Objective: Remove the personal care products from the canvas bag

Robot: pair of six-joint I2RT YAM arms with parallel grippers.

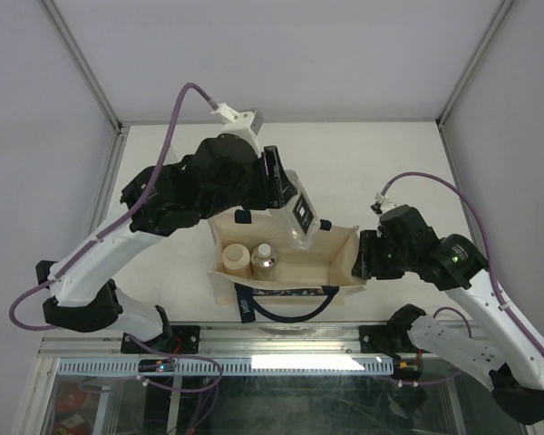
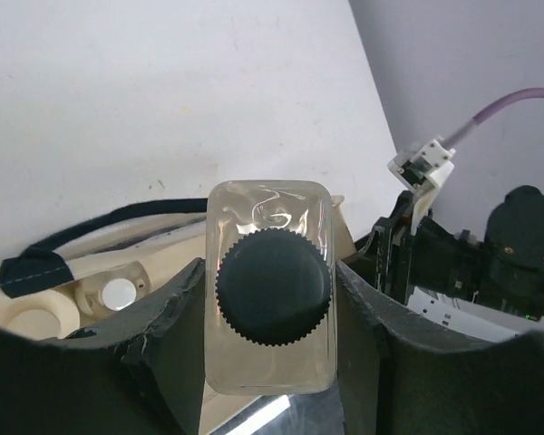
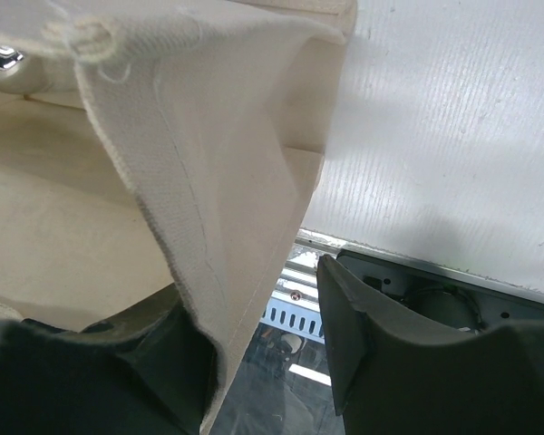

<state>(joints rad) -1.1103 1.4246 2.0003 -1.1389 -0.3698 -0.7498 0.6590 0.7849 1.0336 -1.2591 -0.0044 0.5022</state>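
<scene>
The beige canvas bag lies open near the table's front edge, its navy strap handle hanging toward me. My left gripper is above the bag's far side, shut on a clear bottle with a dark cap; the fingers press its two flat sides. Inside the bag, at its left end, stand a beige bottle and a silvery bottle. My right gripper is at the bag's right rim. The canvas drapes over one finger, and the other finger stands apart from it.
The enclosure's white walls and metal frame posts ring the table. The right arm's body is just beyond the bag in the left wrist view. The table's front rail runs below the bag.
</scene>
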